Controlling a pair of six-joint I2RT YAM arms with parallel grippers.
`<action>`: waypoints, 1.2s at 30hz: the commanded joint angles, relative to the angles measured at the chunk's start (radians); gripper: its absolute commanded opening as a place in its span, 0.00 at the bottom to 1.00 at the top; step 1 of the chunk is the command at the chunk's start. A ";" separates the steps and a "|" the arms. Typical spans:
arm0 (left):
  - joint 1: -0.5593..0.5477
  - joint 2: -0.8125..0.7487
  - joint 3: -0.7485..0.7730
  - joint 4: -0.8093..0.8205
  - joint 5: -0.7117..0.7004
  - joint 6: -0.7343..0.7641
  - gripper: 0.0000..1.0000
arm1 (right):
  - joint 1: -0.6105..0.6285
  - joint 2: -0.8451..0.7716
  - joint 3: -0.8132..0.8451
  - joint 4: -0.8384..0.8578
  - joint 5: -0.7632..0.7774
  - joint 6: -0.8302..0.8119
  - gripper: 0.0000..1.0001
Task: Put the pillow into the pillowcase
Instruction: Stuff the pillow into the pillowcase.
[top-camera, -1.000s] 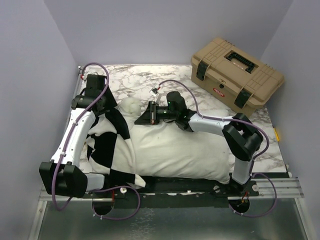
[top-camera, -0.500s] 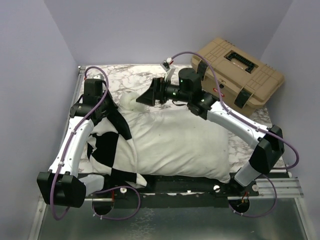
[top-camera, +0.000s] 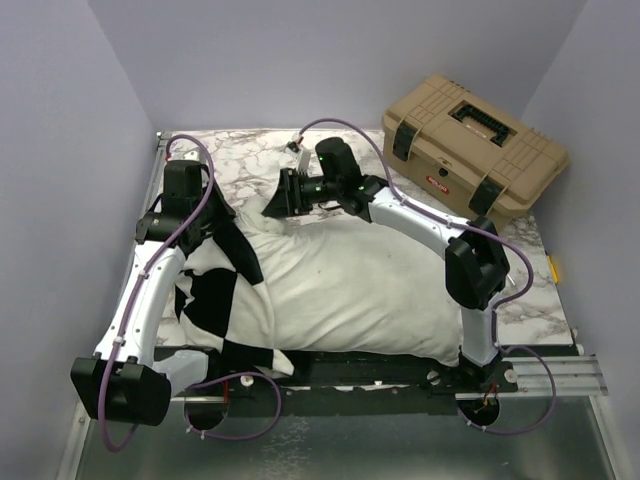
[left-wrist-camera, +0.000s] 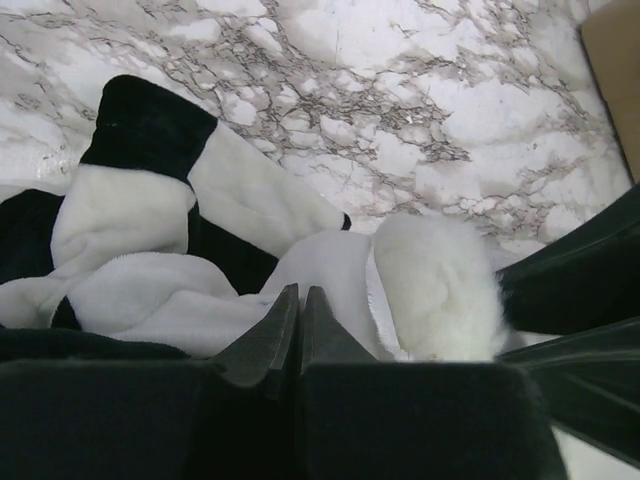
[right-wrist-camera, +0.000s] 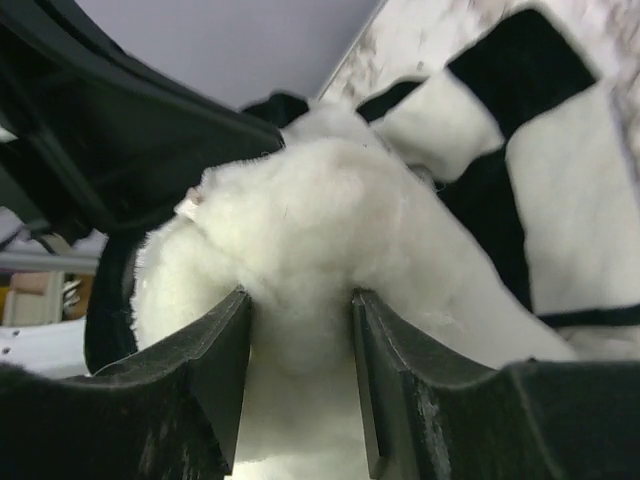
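From above: a large, plain white, puffy pillow (top-camera: 350, 290) lies lengthwise across a white marble-patterned counter (top-camera: 250, 155). A limp pillowcase of big black and white checked squares (top-camera: 215, 290) is bunched over the pillow's left end only, and most of the pillow lies bare to the right. The left hand (top-camera: 215, 215) is down on the checked cloth near the far left corner. The right hand (top-camera: 272, 205) reaches across from the right to that same corner. A tan plastic toolbox with black latches (top-camera: 470, 145) sits at the far right, well apart.

Left wrist view: the left hand's two black fingers are pressed flat together. Cloth rises to their tips, so the hand appears to pinch a thin fold of the pillowcase. Just to the right, a bare fluffy pillow corner pokes out over the marble.

Right wrist view: the right hand's fingers (right-wrist-camera: 215, 350) stand half apart, squeezing that fluffy corner between them. The fluff narrows where they press. Checked cloth lies just beyond.

My reading is that the step in hand is getting this far corner into the mouth of the case. Next, the right hand would need to push the corner under the cloth while the left hand draws its fold over it, without losing the thin fabric.
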 joint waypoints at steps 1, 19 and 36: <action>-0.001 -0.037 0.074 0.105 0.058 -0.012 0.00 | 0.063 -0.048 -0.137 0.152 -0.174 0.111 0.43; -0.544 0.138 0.438 0.246 0.134 -0.168 0.00 | 0.118 0.035 -0.447 1.212 -0.209 0.813 0.28; -1.031 0.452 0.742 0.242 0.005 0.010 0.00 | -0.027 -0.015 -0.468 1.119 -0.004 0.809 0.32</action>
